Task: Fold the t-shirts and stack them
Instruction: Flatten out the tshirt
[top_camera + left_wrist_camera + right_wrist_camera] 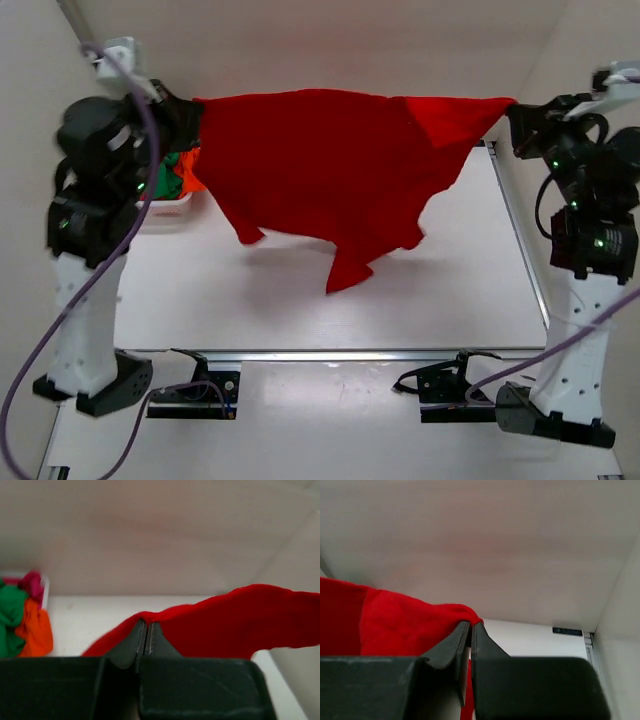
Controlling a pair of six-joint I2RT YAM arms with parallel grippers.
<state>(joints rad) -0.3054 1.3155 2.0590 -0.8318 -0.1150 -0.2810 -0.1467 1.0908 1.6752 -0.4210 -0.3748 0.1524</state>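
Note:
The red t-shirt (330, 175) hangs stretched in the air between both grippers, high above the table, its lower edge and a sleeve dangling. My left gripper (192, 115) is shut on its left top corner; in the left wrist view the cloth (240, 625) runs from the closed fingertips (146, 624) to the right. My right gripper (512, 108) is shut on the right top corner; in the right wrist view the cloth (395, 625) drapes left of the closed tips (470, 624). Green (11, 615), orange (36, 632) and pink (31, 582) shirts lie bunched at the far left.
A white basket (170, 207) holds the bunched shirts at the table's left, partly hidden behind the left arm and the red shirt. A metal rail (520, 250) runs along the table's right side and another along the front edge (330, 353). White walls enclose the back and sides.

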